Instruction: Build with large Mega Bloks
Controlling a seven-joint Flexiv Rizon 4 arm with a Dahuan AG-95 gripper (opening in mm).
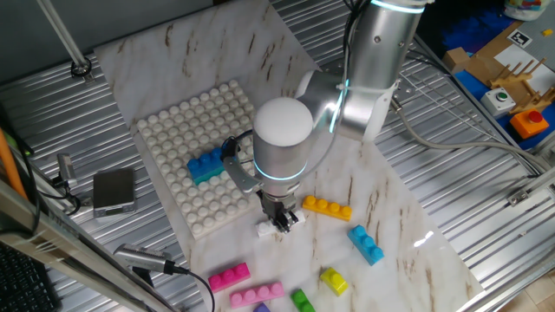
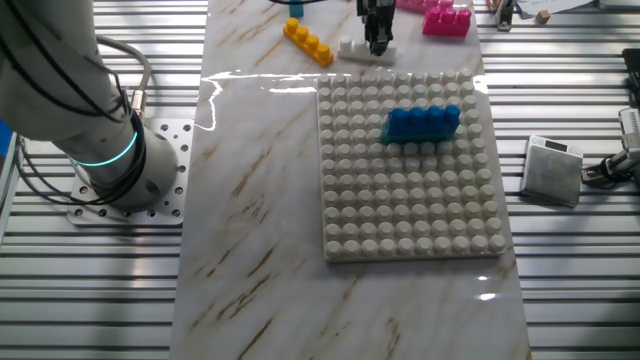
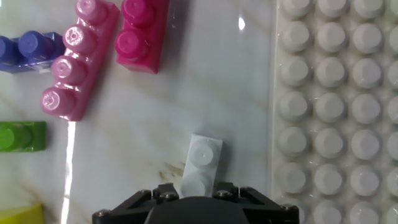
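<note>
Hand view showed the gripper low over a white brick lying on the marble table, just beside the studded white baseplate; whether its fingers pinched that brick, I could not tell. A blue brick stood on the baseplate. Pink bricks, an orange brick and a light blue brick lay loose nearby.

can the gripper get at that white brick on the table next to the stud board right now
Probably yes. The gripper hangs right over the white brick, which lies alone on bare marble beside the baseplate, nothing crowding its sides. Whether the fingers already touch it is unclear.
</note>
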